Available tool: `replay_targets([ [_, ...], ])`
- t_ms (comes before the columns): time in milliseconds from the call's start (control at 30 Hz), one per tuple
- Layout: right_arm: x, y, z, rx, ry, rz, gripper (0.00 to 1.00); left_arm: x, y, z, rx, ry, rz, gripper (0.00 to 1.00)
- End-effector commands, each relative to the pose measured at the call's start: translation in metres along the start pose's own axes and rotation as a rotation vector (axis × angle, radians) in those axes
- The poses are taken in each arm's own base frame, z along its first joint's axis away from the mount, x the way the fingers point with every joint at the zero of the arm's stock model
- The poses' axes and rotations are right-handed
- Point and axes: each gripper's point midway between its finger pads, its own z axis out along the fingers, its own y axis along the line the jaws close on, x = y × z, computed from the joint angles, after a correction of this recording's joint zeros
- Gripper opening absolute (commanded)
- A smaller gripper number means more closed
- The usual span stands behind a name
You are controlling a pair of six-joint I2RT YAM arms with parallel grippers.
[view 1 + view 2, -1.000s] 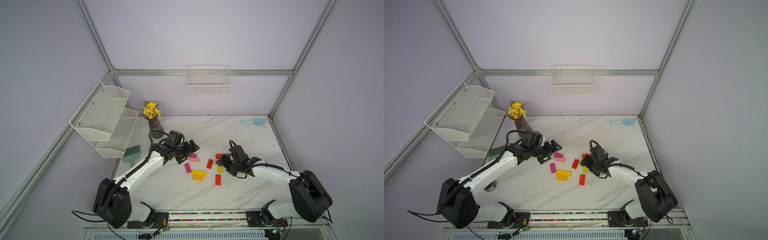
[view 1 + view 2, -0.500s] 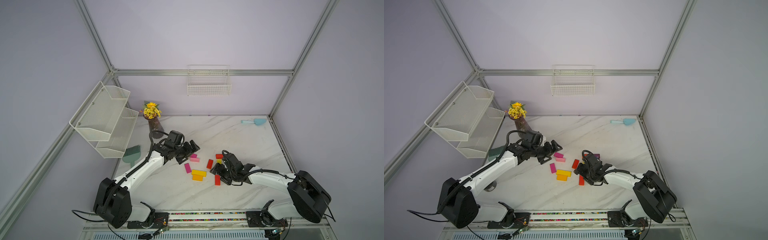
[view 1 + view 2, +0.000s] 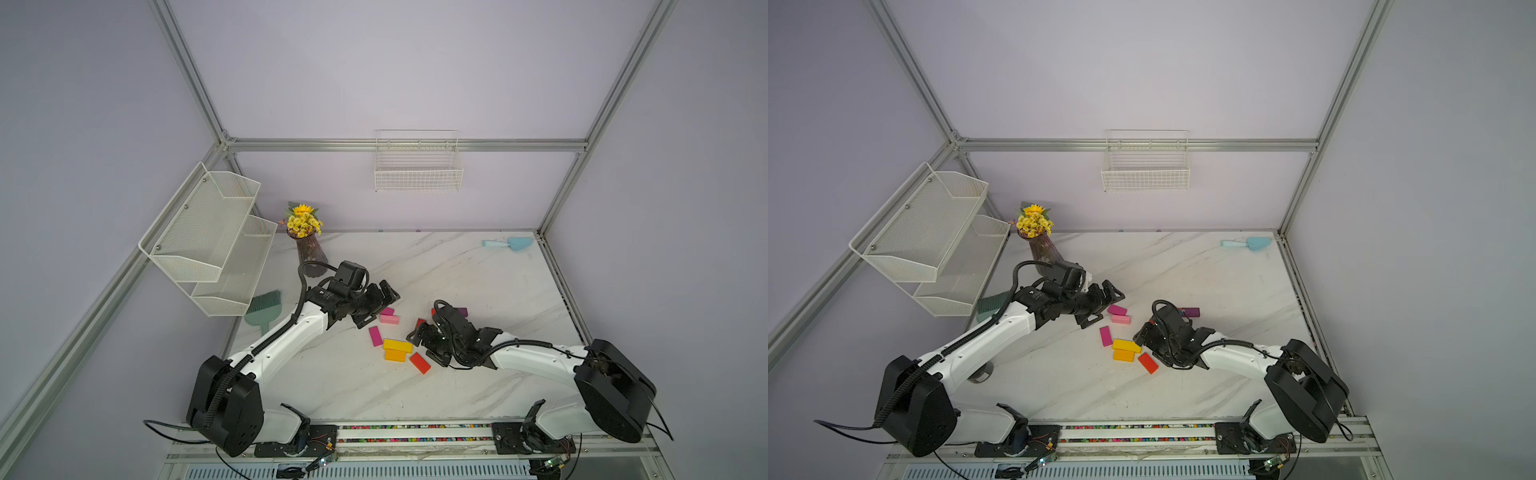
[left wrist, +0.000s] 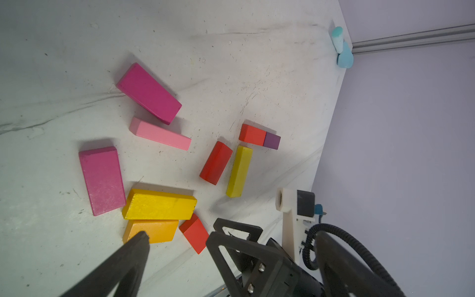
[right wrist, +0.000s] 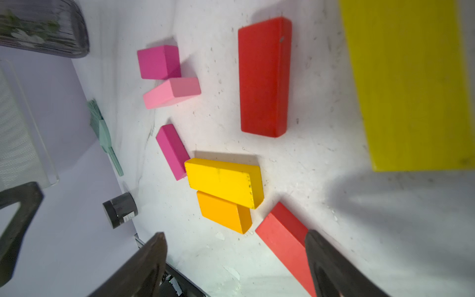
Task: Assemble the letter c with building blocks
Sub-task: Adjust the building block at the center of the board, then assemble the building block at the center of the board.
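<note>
Building blocks are found unassembled. Left end effector and right end effector are held open, empty; adjacent red block should be grasped.

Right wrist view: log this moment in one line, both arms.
left end effector: open, empty | right end effector: open, one finger at light red block | building blocks: scattered, no C yet

Top views: high at the front, looking down on the whole table, far off.
Left wrist: low, near, over building blocks.
Right wrist: nearer, same blocks.
Shared: blocks, all views.
</note>
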Motion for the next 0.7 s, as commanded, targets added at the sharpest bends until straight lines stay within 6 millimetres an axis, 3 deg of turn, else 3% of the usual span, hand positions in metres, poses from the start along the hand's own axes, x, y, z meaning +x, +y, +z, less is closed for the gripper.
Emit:
replay_targets([
  [0, -0.010, -0.015, -0.011, 0.021, -0.078, 0.082, 0.86, 0.000, -0.017, -0.010, 0.060, -0.015, 0.053, 1.00],
  [400, -0.024, -0.042, -0.021, 0.029, -0.146, 0.176, 0.87, -0.001, -0.019, -0.008, 0.066, -0.009, 0.052, 1.00],
  [667, -0.033, -0.048, -0.019, -0.006, -0.155, 0.237, 0.87, -0.002, -0.021, -0.008, 0.068, -0.007, 0.053, 1.00],
])
